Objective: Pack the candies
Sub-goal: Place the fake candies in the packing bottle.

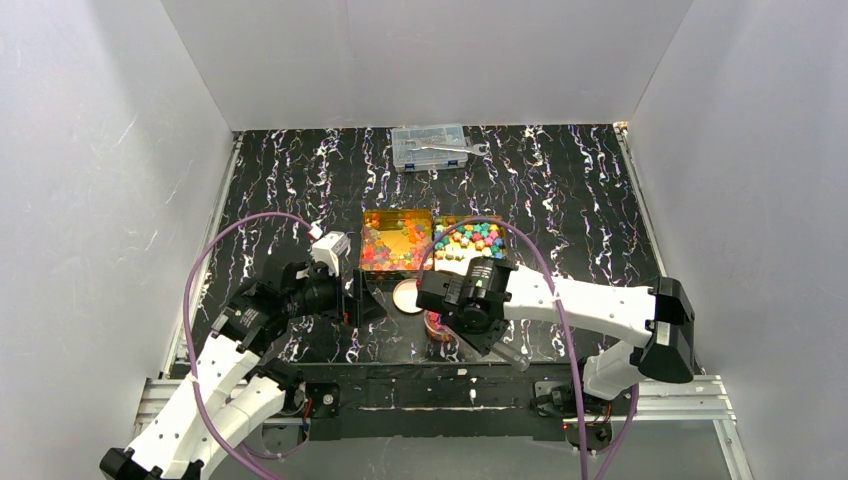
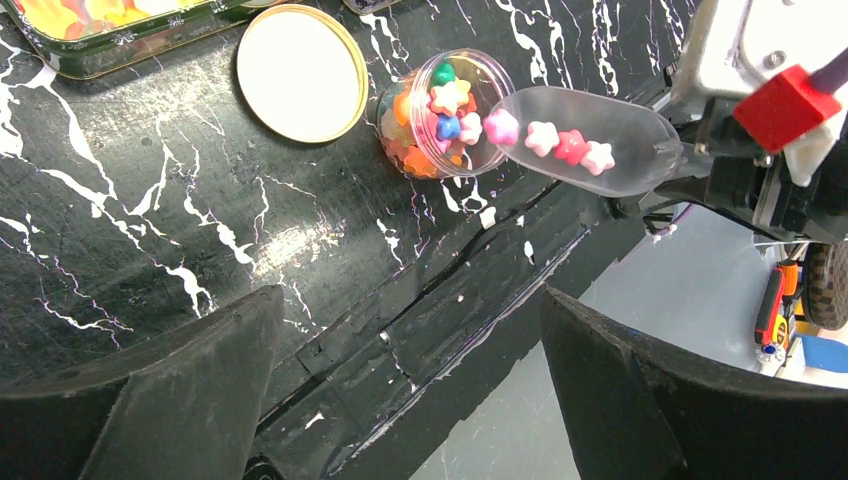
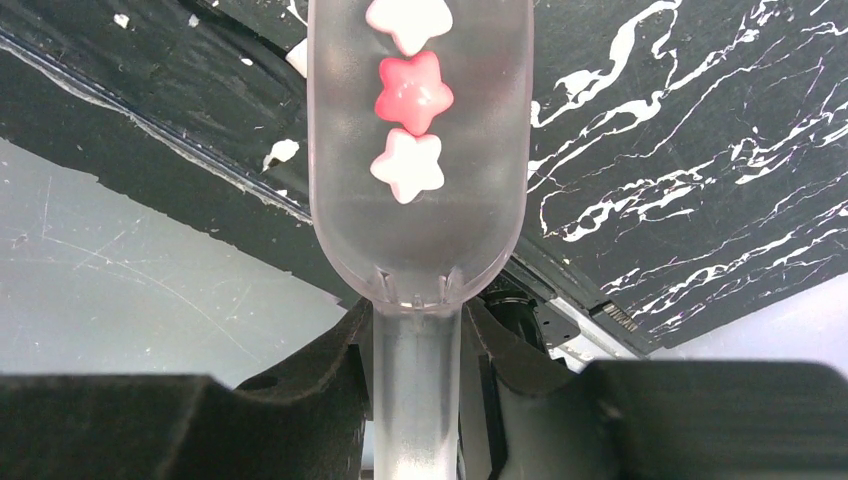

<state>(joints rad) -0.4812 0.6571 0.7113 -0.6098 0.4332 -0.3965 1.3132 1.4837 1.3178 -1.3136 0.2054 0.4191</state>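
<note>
A small clear jar [image 2: 445,115] part full of mixed candies stands near the table's front edge, also in the top view [image 1: 436,325]. My right gripper [image 3: 418,350] is shut on the handle of a clear scoop [image 2: 600,145], whose tip rests at the jar's rim. Three pastel star candies [image 3: 412,92] lie in the scoop and a pink one [image 2: 500,126] sits at its lip. The glossy red/orange/yellow candies [image 1: 397,242] fill one tray and the pastel candies [image 1: 472,240] fill the tray beside it. My left gripper [image 2: 410,300] is open and empty, left of the jar.
The jar's round cream lid [image 2: 300,72] lies flat left of the jar, in front of the trays [image 1: 408,296]. A clear compartment box [image 1: 430,147] with a wrench sits at the back. The table's front edge runs just below the jar.
</note>
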